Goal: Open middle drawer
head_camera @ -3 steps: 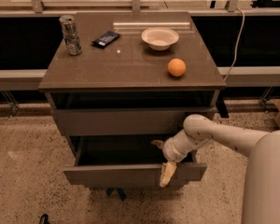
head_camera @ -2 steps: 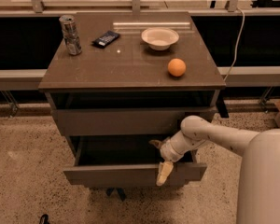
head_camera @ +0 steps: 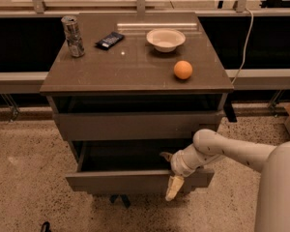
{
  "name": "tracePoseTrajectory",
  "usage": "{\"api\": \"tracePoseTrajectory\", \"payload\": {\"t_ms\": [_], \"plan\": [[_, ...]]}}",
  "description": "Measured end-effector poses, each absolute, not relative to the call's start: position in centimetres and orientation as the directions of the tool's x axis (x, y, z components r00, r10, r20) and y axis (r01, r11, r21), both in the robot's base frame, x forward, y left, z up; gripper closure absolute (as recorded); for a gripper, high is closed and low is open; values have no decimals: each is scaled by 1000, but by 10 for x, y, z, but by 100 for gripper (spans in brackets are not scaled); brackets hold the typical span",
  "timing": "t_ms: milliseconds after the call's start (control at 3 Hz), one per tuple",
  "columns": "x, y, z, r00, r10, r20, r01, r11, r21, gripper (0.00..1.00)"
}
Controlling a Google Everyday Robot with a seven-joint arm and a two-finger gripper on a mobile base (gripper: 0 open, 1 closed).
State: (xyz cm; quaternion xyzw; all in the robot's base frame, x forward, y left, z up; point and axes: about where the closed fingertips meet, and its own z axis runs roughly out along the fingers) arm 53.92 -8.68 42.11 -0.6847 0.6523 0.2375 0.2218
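The middle drawer (head_camera: 118,181) is the grey-brown one under the cabinet's top drawer front (head_camera: 135,124). It stands pulled out toward me, with its dark inside (head_camera: 125,156) showing. My gripper (head_camera: 173,180) reaches in from the right on a white arm (head_camera: 227,149). It sits at the top edge of the drawer's front panel, right of centre, and part of it hangs down over the outside of the panel.
On the cabinet top (head_camera: 135,66) stand a can (head_camera: 73,36), a dark packet (head_camera: 109,40), a white bowl (head_camera: 166,39) and an orange (head_camera: 182,70). A rail and a cable run behind. Speckled floor lies to the left and in front.
My gripper has shifted slightly right and down along the drawer's front edge. The drawer stays open about as far as before.
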Motion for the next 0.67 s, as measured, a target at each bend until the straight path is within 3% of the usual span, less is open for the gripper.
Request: {"api": "tracePoseTrajectory", "payload": {"t_ms": [333,667], "plan": [[532,-88,415,46,-799,-600,-996,-83,34,16],[526,-82,419,78,-797,-599,-988,-140,58,41]]}}
